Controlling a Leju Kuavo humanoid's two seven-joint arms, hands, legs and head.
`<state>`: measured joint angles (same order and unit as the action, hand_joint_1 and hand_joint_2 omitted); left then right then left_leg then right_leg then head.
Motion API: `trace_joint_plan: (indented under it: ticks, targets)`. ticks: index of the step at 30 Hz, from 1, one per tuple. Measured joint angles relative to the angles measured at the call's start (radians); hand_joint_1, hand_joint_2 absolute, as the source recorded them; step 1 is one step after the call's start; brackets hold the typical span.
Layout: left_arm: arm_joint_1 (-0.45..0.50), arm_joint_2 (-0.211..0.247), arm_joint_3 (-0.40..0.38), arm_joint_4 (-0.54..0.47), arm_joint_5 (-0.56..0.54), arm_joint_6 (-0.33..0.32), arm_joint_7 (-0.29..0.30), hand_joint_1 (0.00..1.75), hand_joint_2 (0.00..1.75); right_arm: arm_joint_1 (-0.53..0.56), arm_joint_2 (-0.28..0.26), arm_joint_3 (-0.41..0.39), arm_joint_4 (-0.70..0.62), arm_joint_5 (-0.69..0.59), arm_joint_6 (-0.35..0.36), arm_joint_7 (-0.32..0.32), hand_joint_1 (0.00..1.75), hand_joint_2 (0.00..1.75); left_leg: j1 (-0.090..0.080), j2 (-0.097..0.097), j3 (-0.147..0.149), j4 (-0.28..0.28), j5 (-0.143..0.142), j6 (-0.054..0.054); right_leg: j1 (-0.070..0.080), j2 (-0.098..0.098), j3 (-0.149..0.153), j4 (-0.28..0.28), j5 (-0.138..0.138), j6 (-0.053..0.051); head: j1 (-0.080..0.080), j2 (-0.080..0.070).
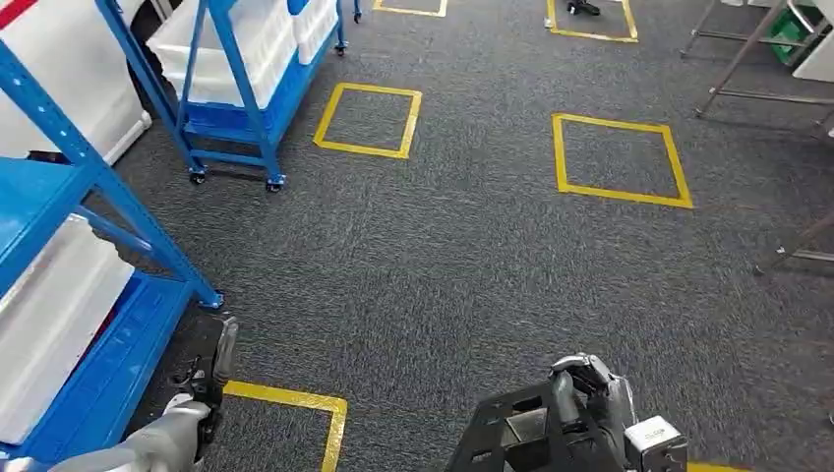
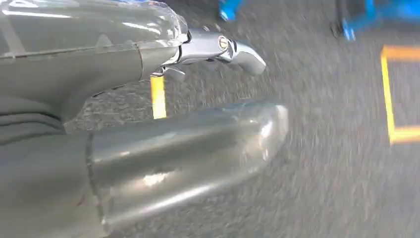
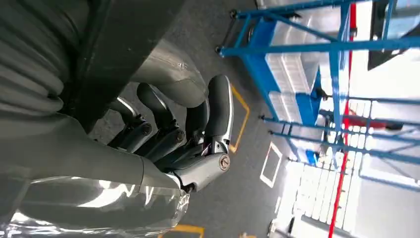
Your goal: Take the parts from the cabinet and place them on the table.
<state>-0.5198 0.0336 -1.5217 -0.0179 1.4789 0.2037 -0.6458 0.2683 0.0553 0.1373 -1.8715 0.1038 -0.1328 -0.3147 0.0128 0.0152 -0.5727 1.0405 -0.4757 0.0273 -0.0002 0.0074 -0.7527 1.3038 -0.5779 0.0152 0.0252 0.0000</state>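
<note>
On the left, two blue shelving racks stand on the grey carpet: the near rack (image 1: 69,295) at the left edge, holding white bins, and a wheeled rack (image 1: 236,88) farther back with more white bins. The left hand (image 1: 202,383) hangs low beside the near rack's foot, empty, fingers loosely extended.

Yellow tape squares mark the carpet: I count two full ones mid-floor, two partly cut off at the far edge, and two (image 1: 295,413) partly visible at the near edge.

On the right, the right hand (image 1: 590,398) grips one black slotted part (image 1: 521,428), fingers curled over its top edge.

Judging from this, one part is already out of the cabinet and is being carried; no table surface is visible, only metal legs (image 1: 747,59) at the far right, so placement remains undone.
</note>
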Motion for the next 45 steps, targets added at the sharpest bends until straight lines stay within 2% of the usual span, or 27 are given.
trace_joint_plan:
  ticks: [2, 4, 5, 6, 7, 11, 13, 14, 16, 17, 19, 20, 21, 22, 26, 28, 29, 32, 33, 35, 36, 37, 41, 42, 43, 44, 45]
  targets:
    - [-0.001, -0.005, -0.005, 0.0, -0.028, -0.014, 0.003, 0.0, 0.0, 0.0, 0.0, 0.001, 0.007, 0.0, 0.004, 0.0, 1.75, 1.75, -0.002, 0.03, 0.002, 0.0, -0.005, 0.001, -0.004, -0.003, -0.023, 0.024, 0.019, 0.001, 0.0, 0.0]
    - [-0.001, -0.01, -0.009, 0.0, -0.051, -0.025, 0.006, 0.0, 0.0, 0.0, 0.0, 0.002, 0.01, 0.0, 0.006, 0.0, 1.75, 1.75, -0.004, 0.054, 0.01, 0.0, -0.011, -0.001, -0.003, -0.012, 0.04, -0.102, 0.099, -0.006, 0.0, 0.0]
    - [-0.001, -0.015, -0.01, 0.0, -0.06, -0.031, 0.007, 0.0, 0.0, -0.001, 0.0, 0.002, 0.01, 0.0, 0.008, 0.0, 1.75, 1.75, -0.005, 0.067, 0.018, -0.001, -0.016, -0.005, 0.003, -0.037, 0.097, -0.208, 0.147, -0.015, 0.0, 0.0]
    - [0.0, -0.019, -0.01, 0.0, -0.068, -0.035, 0.008, 0.0, 0.0, -0.004, 0.0, 0.002, 0.01, 0.0, 0.009, 0.0, 1.75, 1.75, -0.005, 0.078, 0.023, -0.004, -0.02, -0.008, 0.018, -0.094, 0.127, -0.262, 0.137, -0.025, -0.001, 0.0]
    - [0.002, -0.023, -0.01, 0.0, -0.075, -0.038, 0.009, 0.0, 0.0, -0.007, -0.001, 0.002, 0.011, 0.0, 0.01, 0.001, 1.75, 1.75, -0.01, 0.09, 0.023, -0.005, -0.023, -0.014, 0.027, -0.098, 0.128, -0.274, 0.136, -0.033, 0.001, 0.0]
    - [0.005, -0.042, -0.02, 0.0, -0.119, -0.053, 0.018, 0.0, 0.0, -0.007, -0.002, 0.003, 0.011, 0.0, 0.015, 0.002, 1.75, 1.75, -0.014, 0.135, 0.038, -0.014, -0.036, -0.034, 0.021, -0.04, 0.14, -0.294, 0.143, -0.048, -0.001, 0.0]
    - [0.007, -0.042, -0.021, -0.001, -0.154, -0.071, 0.022, 0.0, 0.0, -0.015, -0.002, 0.005, 0.013, -0.001, 0.018, 0.002, 1.75, 1.75, -0.004, 0.029, 0.014, 0.066, -0.079, -0.036, 0.013, -0.019, 0.153, -0.306, 0.146, -0.056, -0.001, 0.0]
    - [0.013, -0.042, -0.023, -0.001, -0.167, -0.079, 0.023, 0.0, 0.0, -0.021, -0.002, 0.009, 0.016, -0.001, 0.021, 0.003, 1.75, 1.75, -0.002, 0.005, -0.023, 0.141, -0.114, -0.038, 0.012, -0.007, 0.155, -0.305, 0.143, -0.06, -0.003, 0.0]
    - [0.029, -0.041, -0.024, -0.002, -0.184, -0.092, 0.023, 0.0, 0.0, -0.021, -0.002, 0.012, 0.022, -0.001, 0.024, 0.003, 1.75, 1.75, -0.001, -0.009, -0.105, 0.28, -0.16, -0.043, 0.012, 0.026, 0.157, -0.303, 0.14, -0.063, -0.006, 0.0]
    - [0.033, -0.041, -0.024, -0.003, -0.19, -0.101, 0.022, 0.0, 0.0, -0.021, -0.002, 0.012, 0.025, -0.001, 0.025, 0.003, 1.75, 1.75, -0.001, -0.009, -0.126, 0.301, -0.152, -0.044, 0.012, 0.043, 0.157, -0.301, 0.139, -0.063, -0.006, 0.0]
    - [0.035, -0.04, -0.024, -0.009, -0.206, -0.116, 0.013, 0.0, 0.0, -0.021, -0.003, 0.012, 0.03, -0.001, 0.028, 0.004, 1.75, 1.75, 0.001, -0.012, -0.102, 0.216, -0.073, -0.046, 0.009, 0.072, 0.16, -0.291, 0.132, -0.056, -0.006, 0.0]
    - [0.034, -0.04, -0.024, -0.013, -0.213, -0.121, 0.01, 0.0, 0.0, -0.022, -0.003, 0.012, 0.032, -0.002, 0.031, 0.004, 1.75, 1.75, 0.003, -0.021, -0.061, 0.114, -0.01, -0.048, 0.005, 0.089, 0.161, -0.281, 0.124, -0.051, -0.006, 0.0]
    - [0.034, -0.04, -0.024, -0.016, -0.215, -0.122, 0.008, 0.0, 0.0, -0.022, -0.003, 0.012, 0.033, -0.002, 0.033, 0.004, 1.75, 1.75, 0.009, -0.054, -0.029, 0.031, 0.019, -0.05, 0.002, 0.102, 0.159, -0.268, 0.114, -0.044, -0.007, 0.0]
    - [0.035, -0.04, -0.024, -0.02, -0.216, -0.124, 0.007, 0.0, 0.0, -0.024, -0.003, 0.012, 0.034, -0.003, 0.032, 0.003, 1.75, 1.75, 0.009, -0.097, -0.023, 0.025, -0.002, -0.053, 0.005, 0.113, 0.151, -0.26, 0.111, -0.038, -0.006, 0.0]
    - [0.035, -0.044, -0.024, -0.041, -0.23, -0.122, 0.0, 0.0, 0.0, -0.024, -0.003, 0.012, 0.038, -0.004, 0.035, 0.003, 1.75, 1.75, 0.007, -0.062, -0.018, 0.013, 0.004, -0.026, -0.003, 0.157, 0.134, -0.264, 0.119, -0.015, -0.008, 0.0]
    - [0.031, -0.053, -0.024, -0.049, -0.241, -0.104, 0.015, 0.0, 0.0, -0.028, -0.004, 0.012, 0.04, -0.004, 0.035, 0.002, 1.75, 1.75, 0.008, -0.038, -0.009, -0.002, 0.008, -0.009, 0.004, 0.044, 0.117, -0.221, 0.09, -0.006, 0.002, 0.0]
    - [0.033, -0.053, -0.024, -0.05, -0.249, -0.089, 0.029, 0.0, 0.0, -0.032, -0.004, 0.012, 0.041, -0.004, 0.034, 0.003, 1.75, 1.75, 0.005, -0.026, -0.007, -0.003, 0.008, -0.007, 0.002, 0.015, 0.084, -0.159, 0.057, 0.0, 0.002, 0.0]
    - [0.057, -0.054, -0.024, -0.056, -0.254, -0.051, 0.074, 0.0, 0.0, -0.034, -0.004, 0.012, 0.045, -0.003, 0.032, 0.004, 1.75, 1.75, 0.002, 0.02, -0.004, -0.003, 0.0, -0.003, -0.006, -0.002, -0.023, 0.026, 0.0, 0.008, 0.003, 0.0]
    - [0.065, -0.054, -0.024, -0.058, -0.253, -0.043, 0.09, 0.0, 0.0, -0.034, -0.004, 0.012, 0.047, -0.003, 0.032, 0.006, 1.75, 1.75, 0.001, 0.034, -0.001, -0.003, -0.003, -0.004, -0.007, -0.004, -0.021, 0.013, 0.021, 0.008, 0.003, 0.0]
    - [0.084, -0.054, -0.024, -0.059, -0.249, -0.021, 0.122, 0.0, 0.0, -0.033, -0.004, 0.013, 0.049, -0.002, 0.029, 0.01, 1.75, 1.75, 0.0, 0.06, 0.011, -0.003, -0.013, -0.007, -0.006, -0.017, 0.049, -0.127, 0.108, 0.002, 0.003, 0.0]
    - [0.093, -0.054, -0.024, -0.059, -0.245, -0.014, 0.132, 0.0, 0.0, -0.033, -0.004, 0.013, 0.049, -0.002, 0.026, 0.011, 1.75, 1.75, 0.0, 0.071, 0.02, -0.004, -0.018, -0.01, 0.0, -0.047, 0.101, -0.22, 0.149, -0.008, 0.003, 0.0]
    - [0.104, -0.054, -0.024, -0.059, -0.237, -0.008, 0.141, 0.0, 0.0, -0.035, -0.004, 0.013, 0.05, -0.002, 0.023, 0.014, 1.75, 1.75, -0.001, 0.084, 0.027, -0.009, -0.022, -0.015, 0.015, -0.101, 0.127, -0.267, 0.132, -0.02, 0.002, 0.0]
    - [0.14, -0.048, -0.024, -0.059, -0.218, 0.014, 0.187, 0.0, 0.0, -0.029, -0.004, 0.017, 0.05, -0.001, 0.008, 0.018, 1.75, 1.75, -0.003, 0.13, 0.044, -0.018, -0.033, -0.035, 0.023, -0.05, 0.126, -0.279, 0.135, -0.036, 0.003, 0.0]
    - [0.147, -0.047, -0.024, -0.06, -0.209, 0.016, 0.202, 0.0, 0.0, -0.026, -0.004, 0.017, 0.049, -0.001, 0.005, 0.018, 1.75, 1.75, -0.004, 0.131, 0.045, -0.017, -0.043, -0.043, 0.007, -0.036, 0.141, -0.298, 0.142, -0.044, 0.001, 0.0]
    - [0.154, -0.037, -0.024, -0.06, -0.2, 0.017, 0.214, 0.0, 0.0, -0.025, -0.003, 0.019, 0.049, -0.002, -0.001, 0.018, 1.75, 1.75, 0.0, 0.059, 0.044, 0.011, -0.056, -0.047, 0.007, -0.026, 0.151, -0.306, 0.144, -0.046, 0.001, 0.0]
    - [0.166, -0.034, -0.024, -0.061, -0.191, 0.017, 0.225, 0.0, 0.0, -0.029, -0.001, 0.022, 0.05, -0.003, -0.006, 0.02, 1.75, 1.75, 0.001, 0.014, 0.015, 0.074, -0.089, -0.047, 0.006, -0.017, 0.153, -0.306, 0.143, -0.052, -0.001, 0.0]
    - [0.182, -0.029, -0.024, -0.061, -0.189, 0.017, 0.234, 0.0, 0.0, -0.031, 0.002, 0.025, 0.05, -0.003, -0.01, 0.021, 1.75, 1.75, 0.003, -0.003, -0.023, 0.151, -0.125, -0.05, 0.005, -0.001, 0.155, -0.305, 0.141, -0.055, -0.003, 0.0]
